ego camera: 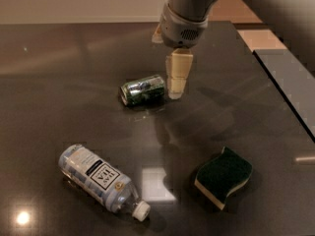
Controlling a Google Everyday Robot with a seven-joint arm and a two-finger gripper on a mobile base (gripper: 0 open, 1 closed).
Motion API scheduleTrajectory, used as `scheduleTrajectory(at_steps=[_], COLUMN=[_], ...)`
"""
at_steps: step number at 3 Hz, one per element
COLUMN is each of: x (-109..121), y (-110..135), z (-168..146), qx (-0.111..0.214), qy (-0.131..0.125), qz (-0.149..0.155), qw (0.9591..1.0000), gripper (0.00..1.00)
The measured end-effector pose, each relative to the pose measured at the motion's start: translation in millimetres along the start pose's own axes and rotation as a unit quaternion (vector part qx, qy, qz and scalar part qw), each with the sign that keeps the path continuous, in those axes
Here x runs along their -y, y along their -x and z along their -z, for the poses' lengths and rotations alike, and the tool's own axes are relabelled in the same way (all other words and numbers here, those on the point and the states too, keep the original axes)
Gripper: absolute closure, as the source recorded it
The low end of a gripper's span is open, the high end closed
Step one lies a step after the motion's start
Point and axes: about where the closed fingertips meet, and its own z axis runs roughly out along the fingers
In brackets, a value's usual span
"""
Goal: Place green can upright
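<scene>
Green can (143, 89) on its side beside hand (175, 91)

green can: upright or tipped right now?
Tipped. The green can lies on its side on the dark table; the gripper hangs close beside one end.

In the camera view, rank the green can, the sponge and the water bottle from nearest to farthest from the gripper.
The gripper hangs above the dark table, near its middle.
1. The green can, lying on its side just left of the gripper in the picture.
2. The green sponge, at front right.
3. The water bottle, lying at front left.
</scene>
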Motion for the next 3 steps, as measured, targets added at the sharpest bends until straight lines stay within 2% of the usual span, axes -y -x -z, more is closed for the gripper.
scheduleTrajectory(at_steps=[2,3], x=[14.4,14.4], y=[19.2,28.3], z=[-35.4,-50.5], qx=[-0.023,-0.036], qy=[0.017,0.017], qz=[0.045,0.070], qw=[0.9986,0.9968], gripper=[0.00,0.00])
